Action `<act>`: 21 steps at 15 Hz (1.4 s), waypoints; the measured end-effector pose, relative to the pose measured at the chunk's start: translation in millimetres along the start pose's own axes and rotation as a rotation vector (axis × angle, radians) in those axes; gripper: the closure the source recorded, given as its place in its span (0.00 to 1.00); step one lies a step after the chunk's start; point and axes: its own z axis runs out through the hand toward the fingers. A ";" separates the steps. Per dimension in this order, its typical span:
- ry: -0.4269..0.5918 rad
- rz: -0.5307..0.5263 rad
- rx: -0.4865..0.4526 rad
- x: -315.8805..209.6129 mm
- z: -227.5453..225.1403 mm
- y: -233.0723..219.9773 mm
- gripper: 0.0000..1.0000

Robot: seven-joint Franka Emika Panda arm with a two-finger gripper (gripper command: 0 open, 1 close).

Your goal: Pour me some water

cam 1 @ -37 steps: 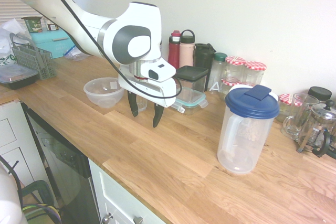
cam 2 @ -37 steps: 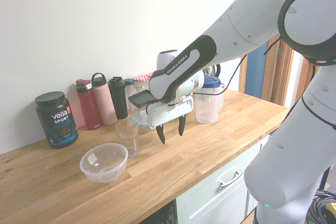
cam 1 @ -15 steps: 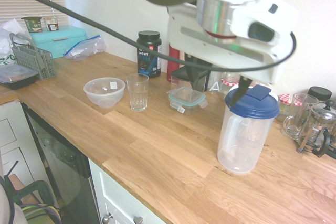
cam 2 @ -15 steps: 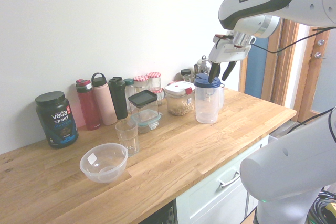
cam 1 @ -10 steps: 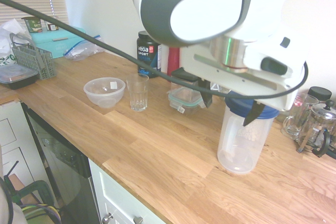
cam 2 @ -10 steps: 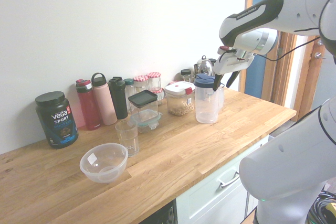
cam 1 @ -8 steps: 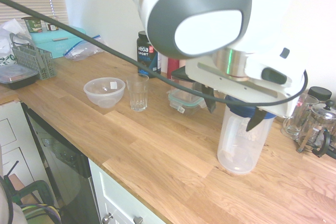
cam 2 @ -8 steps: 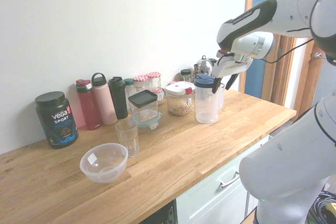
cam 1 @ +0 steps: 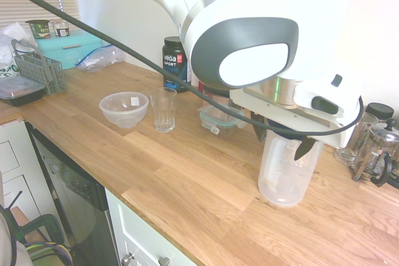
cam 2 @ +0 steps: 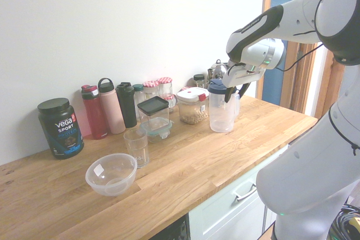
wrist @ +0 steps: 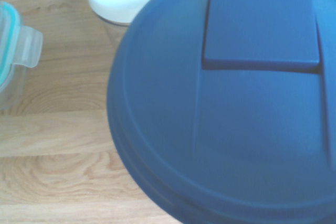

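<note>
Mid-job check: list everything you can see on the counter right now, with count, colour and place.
Pitcher: one, clear, blue lid, right end.
Glass: one, clear, middle.
Bowl: one, clear, beside the glass.
Tub: one, black, by the wall.
Bottles: three, red, pink, dark, along the wall.
Food boxes: two, clear, stacked, behind the glass.
Jars: two, checked lids, by the wall.
Coffee press: one, far right.
Hand: one, fingers either side of the pitcher's handle.

Clear plastic pitcher [cam 1: 283, 179], blue lid [wrist: 226, 103] closed, upright on wooden counter, right of centre. Clear ribbed drinking glass [cam 1: 163, 109], upright, empty, left of centre.
</note>
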 end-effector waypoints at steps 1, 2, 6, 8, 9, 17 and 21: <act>-0.002 -0.003 -0.003 -0.2 2.8 -1.5 1.00; -0.002 -0.005 -0.005 -0.1 4.8 -2.8 1.00; -0.004 -0.014 -0.010 -0.7 9.1 -6.7 1.00; -0.005 -0.016 -0.012 -1.0 10.8 -7.9 1.00; -0.005 -0.016 -0.012 -1.0 11.0 -8.0 1.00; 0.005 -0.033 -0.005 2.6 -13.9 -8.0 1.00; -0.023 -0.236 0.020 -14.3 -95.4 -44.1 1.00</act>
